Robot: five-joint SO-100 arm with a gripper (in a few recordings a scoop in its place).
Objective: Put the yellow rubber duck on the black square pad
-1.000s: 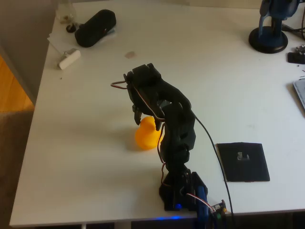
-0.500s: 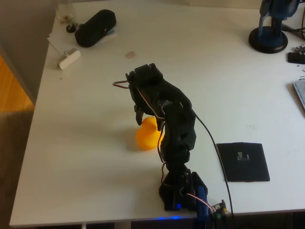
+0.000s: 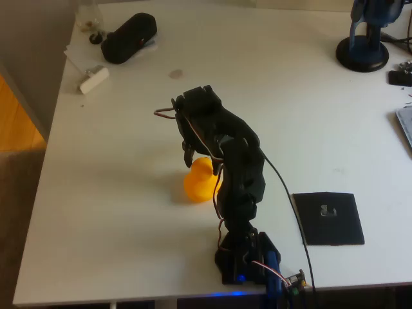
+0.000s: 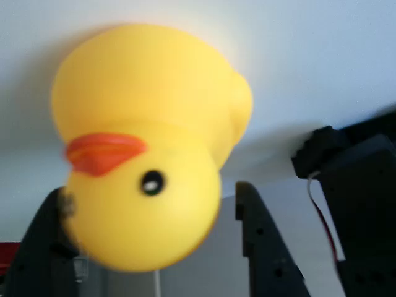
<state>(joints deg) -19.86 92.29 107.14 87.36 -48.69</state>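
One yellow rubber duck (image 3: 198,181) stands on the white table (image 3: 116,193) in the overhead view, just left of the black arm, with the gripper (image 3: 201,154) directly above its head. The black square pad (image 3: 328,218) lies well apart to the right, with a pale mark at its centre. A black pouch (image 3: 129,37) rests at the far left corner. No readable writing is seen. Compared with one second ago, the duck and the arm have shifted only very slightly.

In the wrist view the duck (image 4: 148,142) is glossy yellow with an orange beak and a black eye. Its head sits between the two spread fingers (image 4: 263,247); the left one meets the head, the right one stands apart, so nothing is grasped.
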